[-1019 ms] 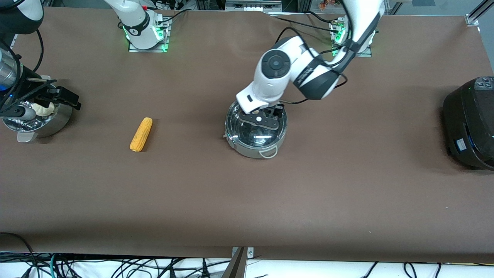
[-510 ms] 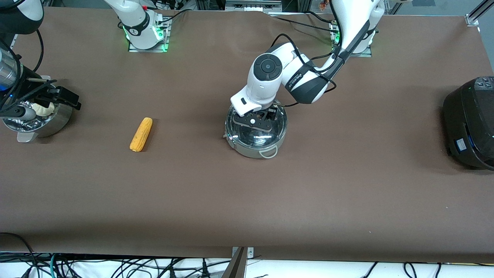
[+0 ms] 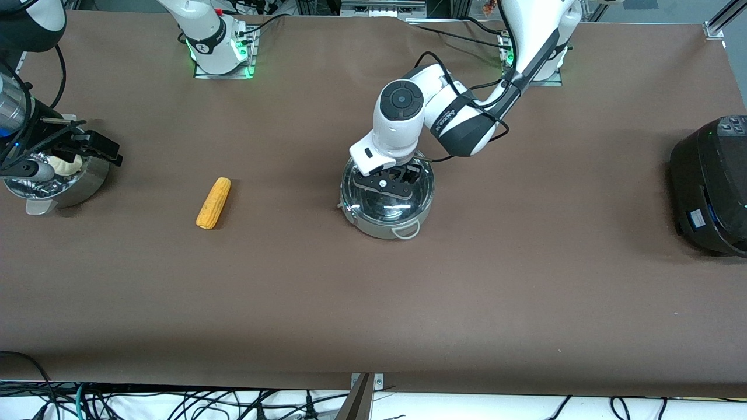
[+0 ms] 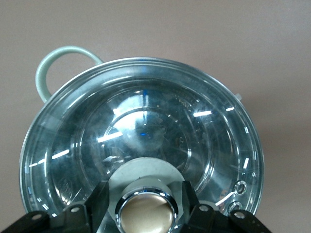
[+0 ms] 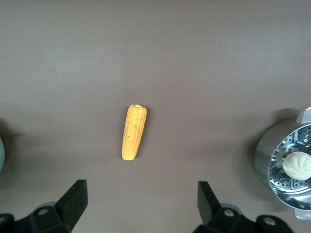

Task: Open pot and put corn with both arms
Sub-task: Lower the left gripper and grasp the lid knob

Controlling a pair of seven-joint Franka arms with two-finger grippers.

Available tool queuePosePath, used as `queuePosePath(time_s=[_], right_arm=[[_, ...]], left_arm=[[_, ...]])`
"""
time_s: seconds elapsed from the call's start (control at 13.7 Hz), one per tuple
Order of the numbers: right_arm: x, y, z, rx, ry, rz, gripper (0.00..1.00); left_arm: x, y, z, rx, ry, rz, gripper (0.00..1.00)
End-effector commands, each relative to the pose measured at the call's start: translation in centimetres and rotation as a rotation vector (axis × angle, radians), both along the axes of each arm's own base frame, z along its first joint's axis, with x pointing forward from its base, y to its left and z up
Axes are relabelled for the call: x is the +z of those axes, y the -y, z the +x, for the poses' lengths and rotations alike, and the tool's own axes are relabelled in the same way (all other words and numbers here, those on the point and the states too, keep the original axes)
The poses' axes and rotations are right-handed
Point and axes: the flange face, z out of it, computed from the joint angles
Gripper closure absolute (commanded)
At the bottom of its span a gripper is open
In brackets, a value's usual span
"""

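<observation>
The steel pot [image 3: 386, 226] stands mid-table with its glass lid [image 3: 378, 205] on. My left gripper [image 3: 387, 184] is low over the lid. In the left wrist view its open fingers [image 4: 99, 196] stand on either side of the brass knob [image 4: 146, 214], with small gaps, and the lid [image 4: 160, 121] and one loop handle [image 4: 46, 68] show. The corn [image 3: 213, 203] lies on the table toward the right arm's end, also in the right wrist view [image 5: 133, 132]. My right gripper [image 3: 98, 149] hangs open and empty [image 5: 143, 194] high over bare table beside the steamer bowl.
A perforated steamer bowl [image 3: 81, 184] with a white bun [image 3: 61, 165] stands at the right arm's end of the table and also shows in the right wrist view [image 5: 269, 160]. A black rice cooker [image 3: 712, 181] stands at the left arm's end.
My left arm has come down a little, bringing its fingers around the lid knob. The right arm, the corn and the pot have not moved.
</observation>
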Motion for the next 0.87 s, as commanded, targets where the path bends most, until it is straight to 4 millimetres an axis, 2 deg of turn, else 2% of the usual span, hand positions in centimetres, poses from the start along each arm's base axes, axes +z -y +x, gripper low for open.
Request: queuePosePath(time_s=[0.0, 0.07, 0.22, 0.44, 0.58, 0.66, 0.8], right_arm=[[0.3, 0.1, -0.4, -0.010, -0.004, -0.013, 0.00], [0.2, 0.1, -0.4, -0.010, -0.006, -0.013, 0.00], [0.3, 0.1, -0.4, -0.010, -0.004, -0.014, 0.00], [0.2, 0.1, -0.4, -0.011, -0.006, -0.014, 0.00], [0.2, 0.1, -0.4, -0.012, -0.006, -0.014, 0.00], [0.2, 0.1, -0.4, -0.012, -0.006, -0.014, 0.00], [0.3, 0.1, -0.4, -0.012, -0.004, -0.014, 0.00]], left_arm=[[0.4, 0.3, 0.0, -0.016, 0.004, 0.037, 0.51], [0.6, 0.3, -0.1, -0.018, -0.001, 0.043, 0.62], [0.8, 0.2, -0.1, -0.017, -0.001, 0.044, 0.76], [1.6, 0.1, 0.2, -0.014, 0.011, 0.037, 0.85], [3.8, 0.2, 0.4, -0.009, 0.018, 0.039, 0.88], [5.7, -0.3, 0.9, -0.001, 0.010, 0.055, 0.88], [8.7, -2.2, 2.1, 0.008, -0.012, 0.094, 0.88]])
